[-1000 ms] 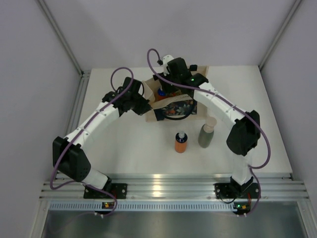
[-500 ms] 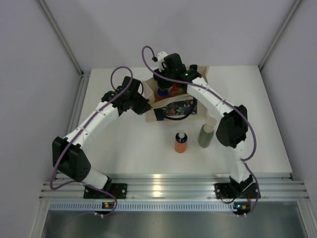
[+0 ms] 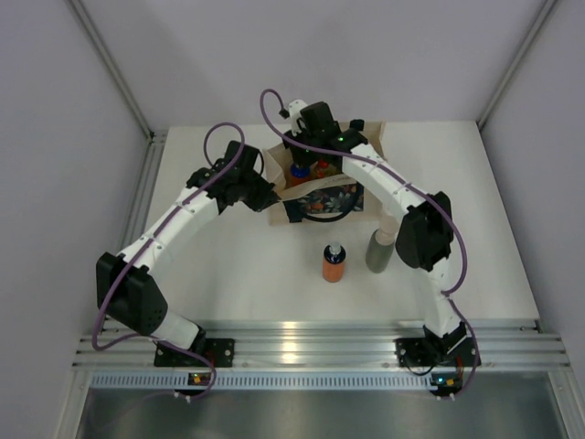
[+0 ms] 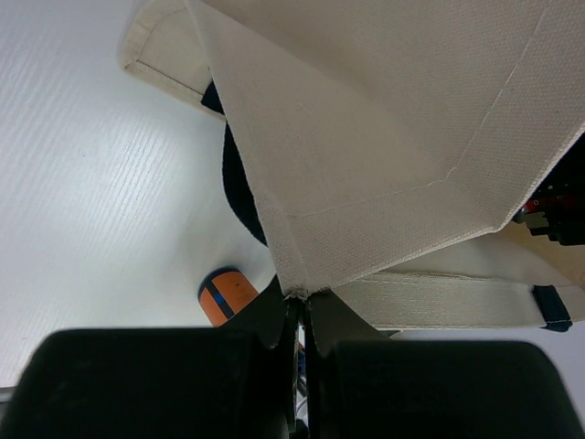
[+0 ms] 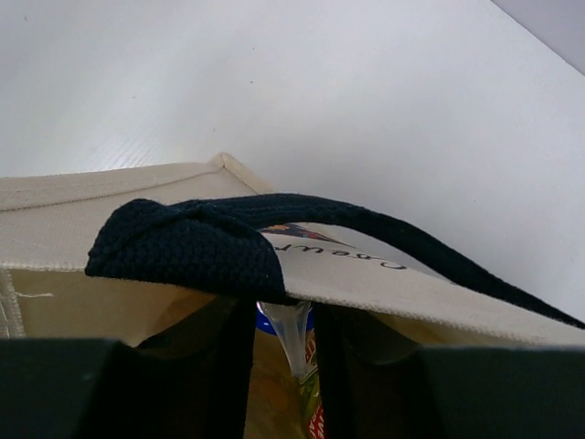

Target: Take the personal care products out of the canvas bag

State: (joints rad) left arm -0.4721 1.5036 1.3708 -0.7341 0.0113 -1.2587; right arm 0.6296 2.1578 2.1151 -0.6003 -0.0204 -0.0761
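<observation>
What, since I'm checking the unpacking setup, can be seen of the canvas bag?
The canvas bag is beige woven cloth with black handles and a dark floral front panel. It stands open-topped at the far middle of the table, bottles inside. The left gripper pinches its left edge; the right gripper reaches into its mouth.

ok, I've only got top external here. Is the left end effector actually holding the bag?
Observer: Yes. In the left wrist view the left end effector is shut on a corner seam of the canvas bag.
Operator: And the right one?
Observer: The right end effector sits below the black handle, straddling a bottle inside the bag.
Operator: Which bottle?
Observer: Pale tip, blue collar, orange-yellow body. Can't tell if it's gripped.
</observation>
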